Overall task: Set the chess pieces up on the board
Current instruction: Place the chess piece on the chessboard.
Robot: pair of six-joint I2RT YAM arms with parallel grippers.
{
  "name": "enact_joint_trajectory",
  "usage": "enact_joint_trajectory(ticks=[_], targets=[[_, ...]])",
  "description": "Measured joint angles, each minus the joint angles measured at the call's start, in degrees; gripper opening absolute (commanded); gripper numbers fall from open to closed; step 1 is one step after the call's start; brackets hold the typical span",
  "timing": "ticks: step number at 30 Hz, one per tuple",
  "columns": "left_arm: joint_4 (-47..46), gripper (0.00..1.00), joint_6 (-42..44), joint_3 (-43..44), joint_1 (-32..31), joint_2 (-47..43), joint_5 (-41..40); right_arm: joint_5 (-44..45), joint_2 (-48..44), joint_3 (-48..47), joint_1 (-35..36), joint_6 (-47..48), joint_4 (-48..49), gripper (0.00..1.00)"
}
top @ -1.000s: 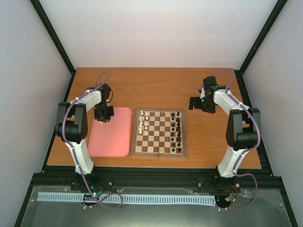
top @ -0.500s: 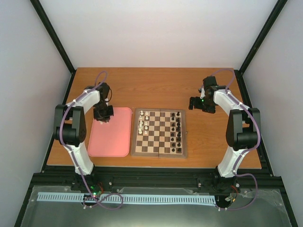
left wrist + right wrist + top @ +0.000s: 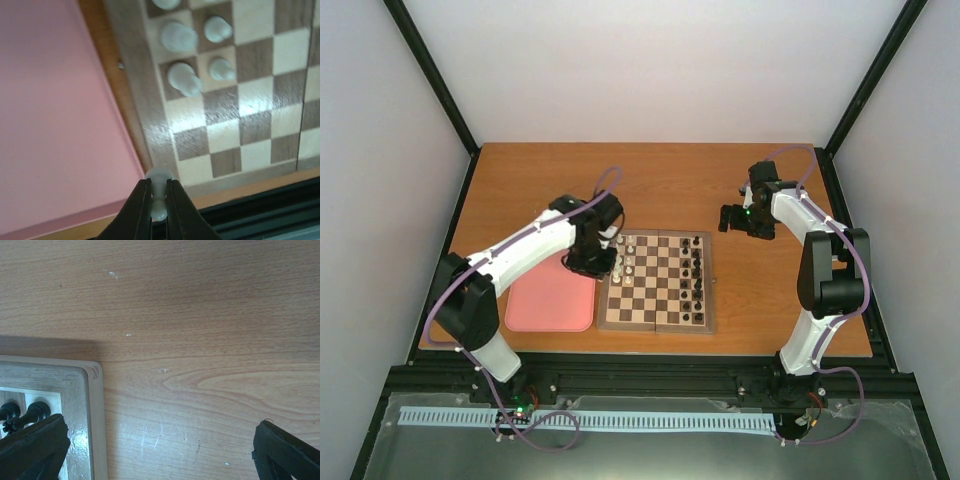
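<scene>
**Your left gripper (image 3: 159, 184) holds a white piece (image 3: 159, 176) by the board (image 3: 657, 322)**

Your left arm reaches across to the left side of the board. Its fingers (image 3: 142, 210) are closed tight on one small white piece. The round top of the piece pokes out above the tips. In the left wrist view, the piece shows in front of the board's left border, right next to the pink tray (image 3: 55, 115). It is not on a square yet.

More white pieces (image 3: 184, 79) stand on the board. From above you can see them in the two rows on its left side, toward the far end. The near squares on that side are bare. The black pieces (image 3: 697, 268) stand in the rows along the right side.

The tray lies on the table (image 3: 650, 180) just left of the board, with a thin strip of table between them.

Your right gripper (image 3: 735, 220) hangs over the table by the far right corner of the board. Its two fingers (image 3: 32, 447) are wide apart and hold nothing. In the right wrist view you can see the board's corner and two black pieces beside the left finger.
</scene>
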State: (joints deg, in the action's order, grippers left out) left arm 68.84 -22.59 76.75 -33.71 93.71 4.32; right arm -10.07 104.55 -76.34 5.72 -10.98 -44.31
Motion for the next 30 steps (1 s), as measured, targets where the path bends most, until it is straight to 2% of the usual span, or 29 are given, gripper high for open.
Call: enact_joint_trajectory(ticks=[3,14,30], targets=[[0.37,0.01,-1.16,0.42,-4.42,0.63,-0.28,-0.02,0.00,0.00,0.00,0.00,0.02,1.00],[-0.87,0.01,-3.63,1.60,-12.26,6.03,-2.08,-0.02,0.00,0.83,0.00,0.00,0.39,1.00],[-7.82,0.01,-2.71,1.62,-13.22,11.06,-3.87,-0.02,-0.02,1.40,0.00,0.00,0.46,1.00]])
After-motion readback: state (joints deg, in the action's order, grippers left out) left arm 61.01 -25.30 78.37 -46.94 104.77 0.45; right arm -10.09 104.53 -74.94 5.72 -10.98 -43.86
